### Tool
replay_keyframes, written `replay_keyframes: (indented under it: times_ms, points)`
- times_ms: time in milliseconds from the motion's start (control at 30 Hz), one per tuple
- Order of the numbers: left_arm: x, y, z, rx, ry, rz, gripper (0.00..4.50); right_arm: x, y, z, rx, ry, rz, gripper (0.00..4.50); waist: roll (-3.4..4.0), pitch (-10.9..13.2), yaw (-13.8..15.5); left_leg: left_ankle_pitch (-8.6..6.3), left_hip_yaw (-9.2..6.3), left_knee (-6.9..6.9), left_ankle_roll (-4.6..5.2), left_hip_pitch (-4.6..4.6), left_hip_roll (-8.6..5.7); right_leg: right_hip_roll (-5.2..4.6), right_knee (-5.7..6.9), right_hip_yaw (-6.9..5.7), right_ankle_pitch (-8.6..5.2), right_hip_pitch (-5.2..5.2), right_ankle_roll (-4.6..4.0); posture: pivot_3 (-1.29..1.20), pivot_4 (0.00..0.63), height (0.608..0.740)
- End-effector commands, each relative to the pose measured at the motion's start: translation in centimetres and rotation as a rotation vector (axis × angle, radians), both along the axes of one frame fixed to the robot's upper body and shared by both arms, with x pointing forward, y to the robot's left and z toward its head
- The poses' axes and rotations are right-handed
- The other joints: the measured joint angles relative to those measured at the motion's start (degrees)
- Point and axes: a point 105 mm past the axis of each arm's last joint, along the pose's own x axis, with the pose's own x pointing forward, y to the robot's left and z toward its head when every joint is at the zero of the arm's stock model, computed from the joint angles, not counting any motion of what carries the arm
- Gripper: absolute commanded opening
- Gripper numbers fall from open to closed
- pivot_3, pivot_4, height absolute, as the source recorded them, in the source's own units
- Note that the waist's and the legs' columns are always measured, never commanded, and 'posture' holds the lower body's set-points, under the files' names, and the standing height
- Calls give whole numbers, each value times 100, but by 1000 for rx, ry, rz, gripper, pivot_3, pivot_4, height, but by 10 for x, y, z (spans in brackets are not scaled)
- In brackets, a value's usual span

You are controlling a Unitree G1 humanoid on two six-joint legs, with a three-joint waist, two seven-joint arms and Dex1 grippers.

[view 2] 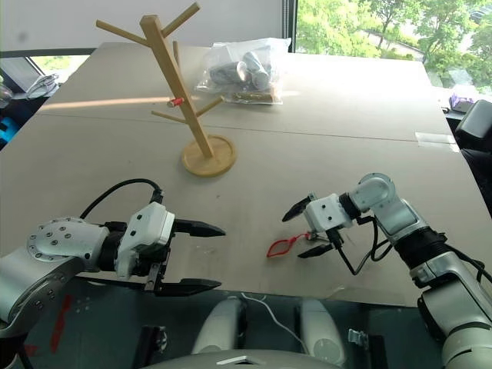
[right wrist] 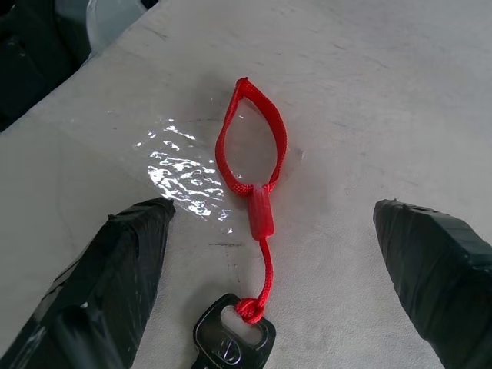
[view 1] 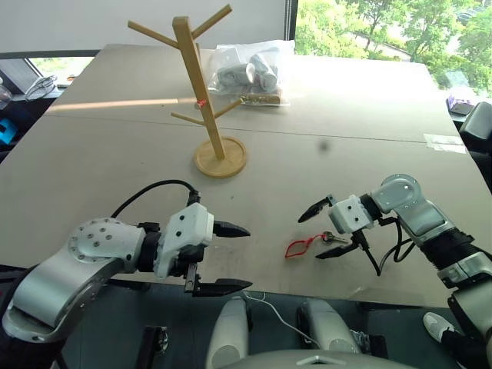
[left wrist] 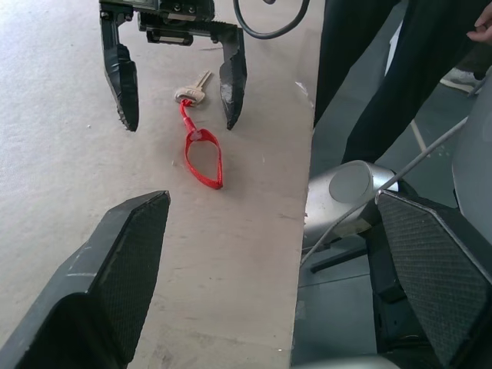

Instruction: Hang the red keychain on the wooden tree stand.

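Both grippers I see spread wide, the right gripper straddling the red keychain lying on the table, left gripper empty.

Counts, head views: 1 desk. 1 wooden tree stand, upper centre of frame, with 6 branch pegs visible. 1 red keychain, lower centre-right, carrying 1 key. 1 clear plastic bag, top centre; count of items inside can't be told. 2 tools: left tool lower left, right tool lower right, 2 black fingers each.
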Motion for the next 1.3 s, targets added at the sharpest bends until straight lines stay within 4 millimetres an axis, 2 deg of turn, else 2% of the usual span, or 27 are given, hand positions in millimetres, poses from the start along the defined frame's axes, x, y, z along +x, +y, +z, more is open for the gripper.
replay_keyframes:
  times_ms: [33, 200, 233, 267, 367, 433, 467, 533, 900, 1067, 1200, 1300]
  points:
    - [-5, -3, 6, -6, -39, -37, 4409, -6, -2, 9, -26, 11, 75, 4500, 0, 0, 0, 0, 0, 0, 0, 0, 0, 0, 0, 0, 0, 0, 0, 0, 150, 740]
    - [-6, -3, 4, -3, -40, -42, 4409, -8, -2, 7, -31, 36, 71, 4500, 0, 0, -1, 0, 0, 0, 0, 0, 0, 0, 0, 0, 0, 0, 0, 0, 150, 740]
    - [-6, -3, 4, -2, -40, -43, 4500, -9, -2, 7, -34, 42, 71, 3967, 0, 0, 0, 0, 0, 0, 0, 0, 0, 0, 0, 0, 0, 0, 0, 0, 150, 740]
    - [-7, -2, 4, -2, -40, -44, 4500, -10, -3, 6, -39, 49, 72, 3702, 0, 0, 1, 0, 0, 0, 0, 0, 0, 0, 0, 0, 0, 0, 0, 0, 150, 740]
    - [-7, -3, 4, -3, -42, -45, 4500, -11, -4, 4, -45, 54, 73, 2306, 0, 0, 0, 0, 0, 0, 0, 0, 0, 0, 0, 0, 0, 0, 0, 0, 150, 740]
    - [-7, -3, 3, -4, -44, -44, 4500, -11, -4, 4, -46, 55, 72, 1227, 0, 0, 0, 0, 0, 0, 0, 0, 0, 0, 0, 0, 0, 0, 0, 0, 150, 740]
    - [-7, -3, 3, -4, -43, -43, 4500, -11, -4, 3, -46, 54, 72, 942, 0, 0, 0, 0, 0, 0, 0, 0, 0, 0, 0, 0, 0, 0, 0, 0, 150, 740]
    - [-8, -3, 2, -4, -42, -43, 4500, -10, -4, 3, -48, 53, 72, 44, 0, 0, 0, 0, 0, 0, 0, 0, 0, 0, 0, 0, 0, 0, 0, 0, 150, 740]
    - [-7, -3, 2, -11, -45, -34, 4500, -10, -6, 9, -16, 47, 36, 44, 0, 0, 3, 0, 0, 0, 0, 0, 0, 0, 0, 0, 0, 0, 0, 0, 150, 740]
    - [-6, -1, 7, -47, -30, 18, 4500, -18, -3, 39, 148, 48, -83, 44, 0, 0, 17, 0, -1, 0, 0, -2, 0, -1, -1, 0, 0, 0, 0, 0, 150, 740]
    - [-1, 4, 24, -124, -6, 105, 4500, -21, 2, 58, 280, 87, -224, 44, 0, -1, 3, 0, -4, 0, 0, 0, 2, 0, 4, -3, 0, 1, 0, 0, 150, 740]
    - [10, 13, 40, -172, -15, 206, 4500, -15, 10, 74, 413, 87, -348, 44, -1, 0, 4, 0, -5, 1, 0, 3, 3, 1, 5, -5, 0, 4, 1, 0, 150, 740]
